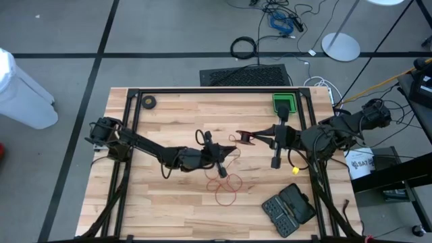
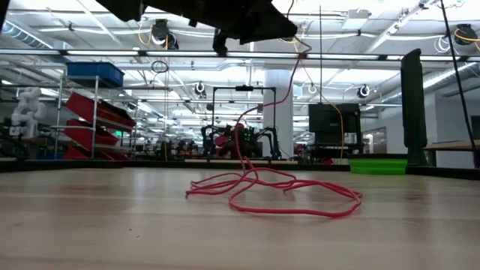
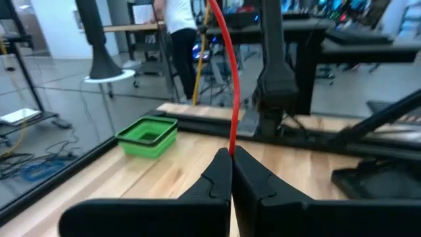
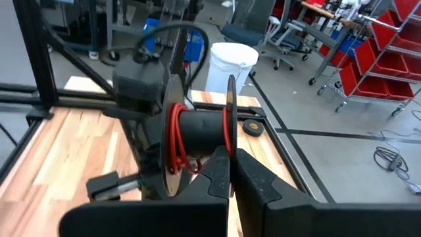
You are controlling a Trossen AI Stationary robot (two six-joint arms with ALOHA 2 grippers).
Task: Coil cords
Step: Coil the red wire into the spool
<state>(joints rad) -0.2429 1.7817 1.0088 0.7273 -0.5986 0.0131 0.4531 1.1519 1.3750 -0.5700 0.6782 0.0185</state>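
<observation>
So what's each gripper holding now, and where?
Left gripper pinches the red cord along its run. Right gripper grips the black reel by a flange rim.

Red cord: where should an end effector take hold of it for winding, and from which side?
Probably the raised stretch of the red cord running toward the reel, pinched crosswise from the side, as the left end effector does. Its loops lie flat on the table, too thin to pinch cleanly. The right end effector holds the reel.
</observation>
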